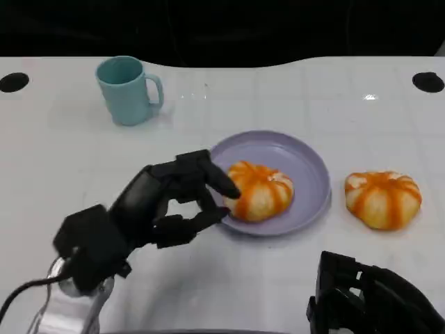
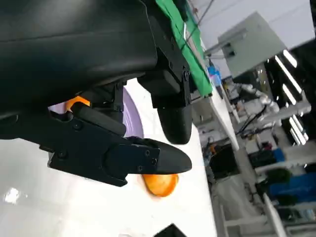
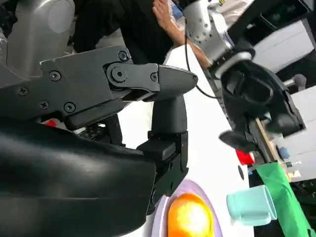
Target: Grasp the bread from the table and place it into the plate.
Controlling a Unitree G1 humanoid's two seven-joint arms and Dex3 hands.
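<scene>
Purple plate [image 1: 309,163] holds one bread [image 1: 259,191]; left hand [image 1: 174,198] fingers released beside it.

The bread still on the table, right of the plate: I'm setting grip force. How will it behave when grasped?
The bread on the table looks domed and puffy, so it probably squashes easily and is light. Its glossy striped top may be slightly slippery. It seems to sit flat, so rolling is unlikely.

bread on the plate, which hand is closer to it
Left. The left hand has its fingers closer to the bread on the plate; the right hand sits low, well off it.
</scene>
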